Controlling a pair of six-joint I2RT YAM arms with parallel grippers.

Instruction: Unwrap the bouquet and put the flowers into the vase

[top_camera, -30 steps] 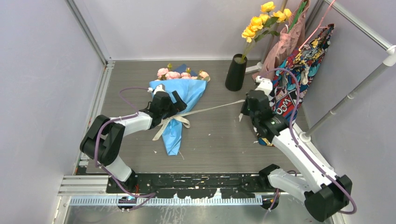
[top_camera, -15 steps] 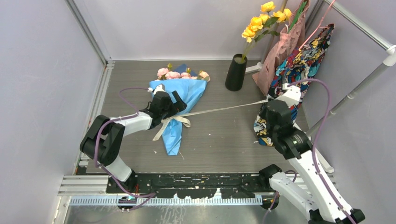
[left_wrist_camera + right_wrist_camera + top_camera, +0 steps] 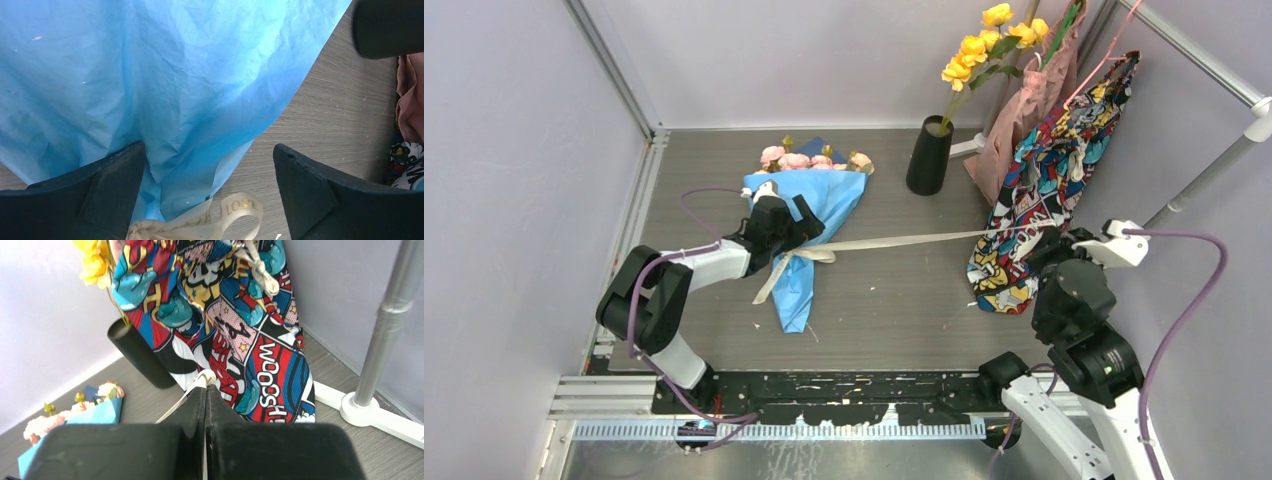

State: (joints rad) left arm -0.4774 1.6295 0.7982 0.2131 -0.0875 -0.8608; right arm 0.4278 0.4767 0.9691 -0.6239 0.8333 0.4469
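Observation:
The bouquet (image 3: 816,205) lies on the table, pink flowers (image 3: 809,160) at its far end, in a cone of blue paper (image 3: 150,75). My left gripper (image 3: 786,232) stands open astride the cone's narrow part, fingers on either side of the paper, with the ribbon knot (image 3: 200,222) just below. The cream ribbon (image 3: 914,240) runs taut from the knot to my right gripper (image 3: 1042,236), which is shut on the ribbon's end (image 3: 205,376) far to the right. The black vase (image 3: 929,155) stands upright at the back and holds yellow flowers.
A comic-print bag (image 3: 1049,190) and a pink garment (image 3: 1034,95) hang from a rack on the right, just behind my right gripper. The rack's pole (image 3: 387,325) and white foot (image 3: 370,412) stand close by. Yellow flowers (image 3: 989,45) rise from the vase.
My right arm has swung right and up with the ribbon end, drawing the ribbon out longer and tauter. The left gripper has stayed over the bouquet.

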